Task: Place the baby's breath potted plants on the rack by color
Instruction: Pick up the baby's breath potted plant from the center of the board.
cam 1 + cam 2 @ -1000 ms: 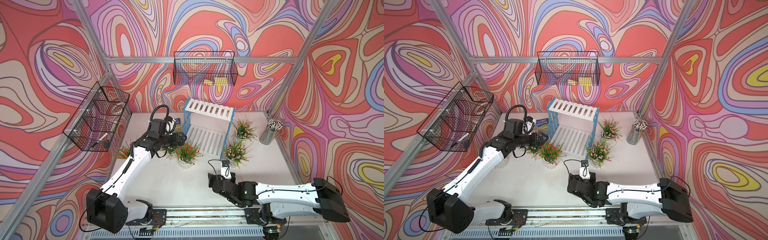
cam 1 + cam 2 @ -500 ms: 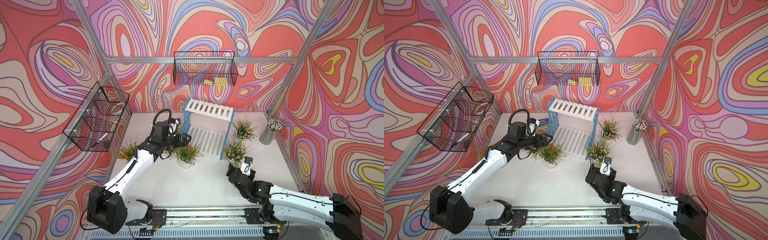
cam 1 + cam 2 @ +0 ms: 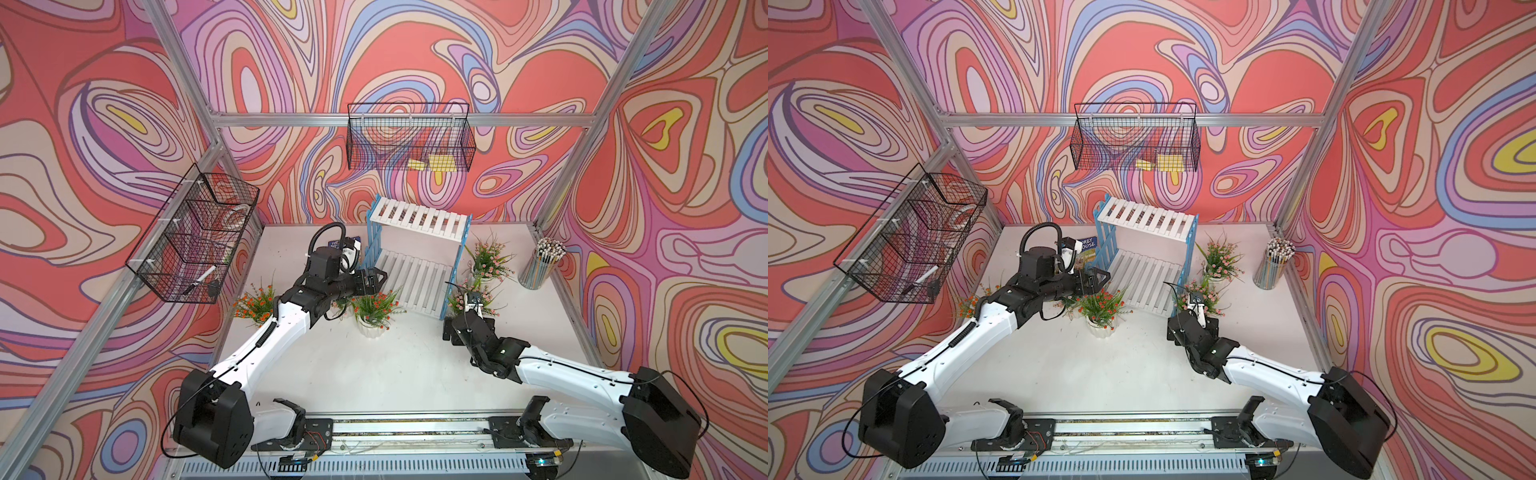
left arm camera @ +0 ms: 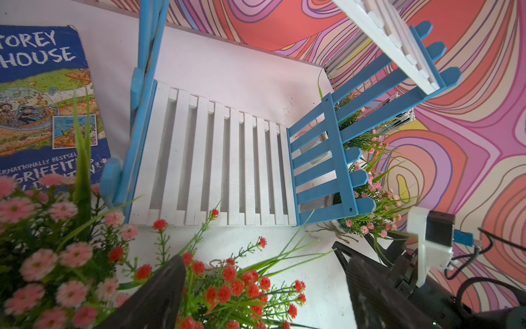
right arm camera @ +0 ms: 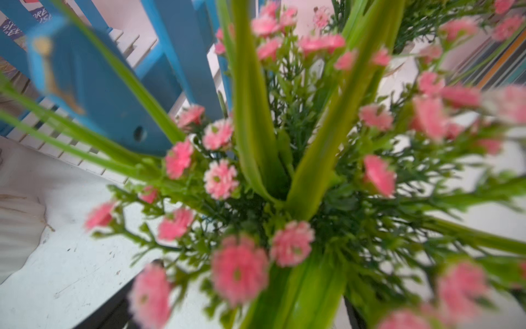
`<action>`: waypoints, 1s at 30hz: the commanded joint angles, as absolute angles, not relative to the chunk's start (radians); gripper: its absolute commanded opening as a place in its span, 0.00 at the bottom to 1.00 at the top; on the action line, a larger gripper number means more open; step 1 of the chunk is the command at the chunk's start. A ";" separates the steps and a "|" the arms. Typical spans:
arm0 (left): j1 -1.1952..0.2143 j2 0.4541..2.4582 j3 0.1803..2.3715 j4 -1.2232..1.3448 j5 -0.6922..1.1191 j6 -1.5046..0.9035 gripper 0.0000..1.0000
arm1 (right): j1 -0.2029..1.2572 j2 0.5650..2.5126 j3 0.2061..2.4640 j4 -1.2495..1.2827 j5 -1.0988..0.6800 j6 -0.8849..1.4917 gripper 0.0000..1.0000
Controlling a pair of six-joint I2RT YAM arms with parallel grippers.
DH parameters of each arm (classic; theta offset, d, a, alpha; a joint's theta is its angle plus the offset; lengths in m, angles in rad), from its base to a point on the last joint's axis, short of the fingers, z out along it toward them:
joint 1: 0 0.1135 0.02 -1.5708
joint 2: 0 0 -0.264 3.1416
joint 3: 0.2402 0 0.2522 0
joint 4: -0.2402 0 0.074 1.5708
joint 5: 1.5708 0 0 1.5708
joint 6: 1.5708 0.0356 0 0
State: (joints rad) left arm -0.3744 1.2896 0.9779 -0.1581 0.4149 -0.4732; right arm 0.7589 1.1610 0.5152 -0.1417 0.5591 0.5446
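Your left hand (image 3: 374, 280) hangs released, fingers spread above the orange-red-flowered plant in a white ribbed pot (image 3: 373, 311), which stands on the white counter (image 3: 395, 374) just in front of the white-slatted, blue-framed rack (image 3: 415, 220). Your right hand (image 3: 469, 327), likewise spread wide, sits at the pink-flowered plant (image 3: 457, 298) beside the rack's right frame.

Wire basket (image 3: 409, 124) on wall; book (image 4: 42, 94); pencil cup (image 3: 540, 268).
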 commanded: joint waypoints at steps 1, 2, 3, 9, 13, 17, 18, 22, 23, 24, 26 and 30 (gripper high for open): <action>-0.382 1.274 0.963 -0.117 0.421 -0.487 0.90 | 0.718 1.142 0.537 -0.140 0.522 0.495 0.98; -0.383 1.275 0.963 -0.114 0.422 -0.488 0.90 | 0.704 1.138 0.536 -0.143 0.509 0.497 0.98; -0.382 1.276 0.962 -0.112 0.422 -0.491 0.90 | 0.689 1.137 0.534 -0.142 0.493 0.499 0.98; -0.383 1.279 0.959 -0.092 0.427 -0.498 0.90 | 0.634 1.150 0.525 -0.125 0.439 0.527 0.98; -0.388 1.282 0.962 -0.088 0.429 -0.499 0.90 | 0.616 1.172 0.523 -0.109 0.412 0.568 0.98; -0.390 1.284 0.957 -0.080 0.427 -0.498 0.90 | 0.612 1.205 0.511 -0.051 0.438 0.571 0.98; -0.389 1.286 0.957 -0.079 0.428 -0.499 0.90 | 0.611 1.217 0.513 -0.037 0.439 0.566 0.98; -0.393 1.290 0.955 -0.077 0.428 -0.500 0.90 | 0.603 1.279 0.523 0.000 0.465 0.567 0.98; -0.393 1.289 0.954 -0.075 0.428 -0.500 0.90 | 0.600 1.287 0.523 0.007 0.473 0.568 0.98; -0.396 1.287 0.953 -0.074 0.428 -0.500 0.90 | 0.600 1.291 0.517 0.024 0.482 0.563 0.98; -0.394 1.286 0.950 -0.073 0.426 -0.498 0.90 | 0.597 1.297 0.510 0.059 0.497 0.549 0.98; -0.395 1.288 0.947 -0.068 0.428 -0.497 0.90 | 0.585 1.315 0.511 0.104 0.505 0.507 0.98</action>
